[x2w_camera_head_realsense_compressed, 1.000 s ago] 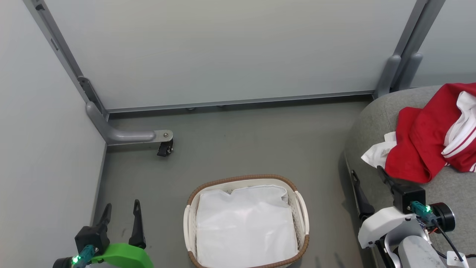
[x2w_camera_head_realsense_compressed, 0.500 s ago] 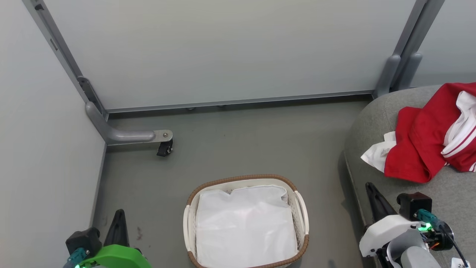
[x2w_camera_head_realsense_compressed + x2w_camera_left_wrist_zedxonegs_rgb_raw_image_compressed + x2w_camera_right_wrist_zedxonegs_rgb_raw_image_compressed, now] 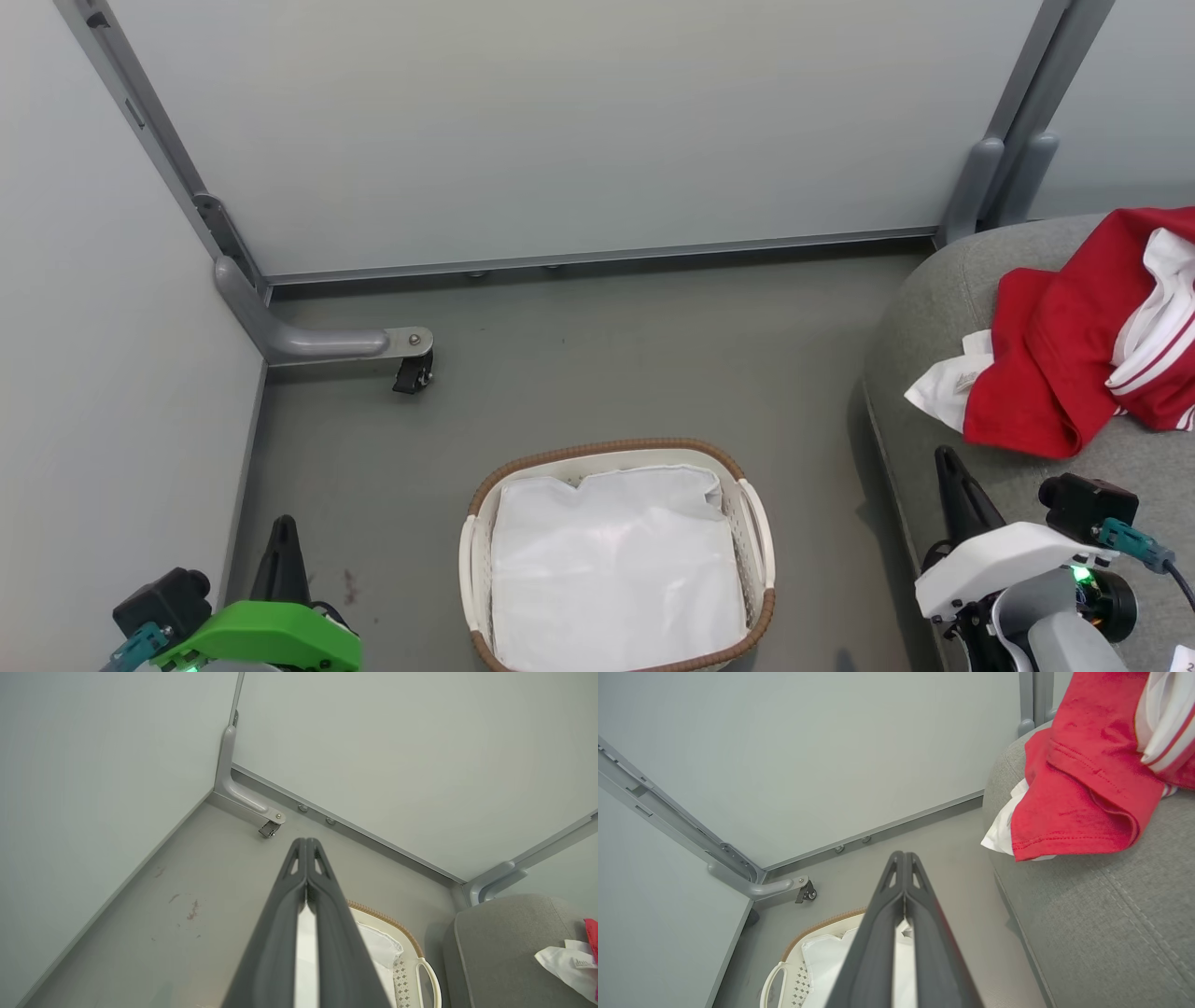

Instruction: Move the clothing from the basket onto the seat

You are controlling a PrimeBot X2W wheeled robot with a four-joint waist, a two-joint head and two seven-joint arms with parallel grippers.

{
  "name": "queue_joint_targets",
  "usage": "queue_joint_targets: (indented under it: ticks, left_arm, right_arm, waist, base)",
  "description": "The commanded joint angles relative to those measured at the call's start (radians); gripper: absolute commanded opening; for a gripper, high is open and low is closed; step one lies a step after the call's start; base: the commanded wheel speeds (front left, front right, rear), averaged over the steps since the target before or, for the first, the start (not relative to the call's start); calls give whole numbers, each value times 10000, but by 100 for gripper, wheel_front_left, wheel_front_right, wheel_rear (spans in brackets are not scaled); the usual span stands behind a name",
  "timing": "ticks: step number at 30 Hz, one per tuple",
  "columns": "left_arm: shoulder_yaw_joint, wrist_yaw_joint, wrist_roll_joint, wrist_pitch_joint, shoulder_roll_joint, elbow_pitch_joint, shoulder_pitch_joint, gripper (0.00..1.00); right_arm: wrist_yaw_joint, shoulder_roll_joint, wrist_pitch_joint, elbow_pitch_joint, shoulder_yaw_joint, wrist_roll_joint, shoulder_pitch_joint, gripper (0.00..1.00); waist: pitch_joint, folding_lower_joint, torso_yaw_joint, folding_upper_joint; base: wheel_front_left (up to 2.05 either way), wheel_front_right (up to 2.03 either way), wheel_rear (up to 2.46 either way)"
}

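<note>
The red clothing [image 3: 1064, 364] with white panels lies bunched on the grey seat [image 3: 943, 289] at the right, also seen as clothing [image 3: 1078, 793] on the seat [image 3: 1111, 924]. The white basket [image 3: 758, 523] with a brown rim stands on the floor at bottom centre, holding only a white liner sheet [image 3: 616, 569]. My left gripper [image 3: 280, 532] sits shut at the lower left, empty; its fingers [image 3: 306, 847] press together. My right gripper [image 3: 948, 462] is shut and empty at the seat's left edge, below the clothing, with fingers [image 3: 903, 858] closed.
Pale partition walls close the back and left. A grey bracket with a small black caster [image 3: 411, 373] juts onto the floor at the left corner. Grey posts [image 3: 999, 177] stand at the back right. Open grey floor [image 3: 607, 364] lies between basket and wall.
Both grippers went from open to shut and barely moved from their places. The right gripper is still near the clothing, which stays on the seat.
</note>
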Motion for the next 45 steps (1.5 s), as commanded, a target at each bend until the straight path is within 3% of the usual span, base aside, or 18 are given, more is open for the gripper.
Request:
queue_joint_targets:
  ticks: [1, 45]
  left_arm:
    - [56, -24, -391, 74, 46, -243, -161, 0]
    - [521, -171, -5878, 1518, 79, -1227, -375, 0]
  right_arm:
    - [-1, -63, 81, -233, -47, 460, -41, 0]
    - [-6, -113, 1539, -1204, -395, 6590, 243, 0]
  waist:
    - [-2, 0, -2, 0]
    - [-60, 0, -55, 0]
  base:
    - [0, 0, 0]
    - [0, 0, 0]
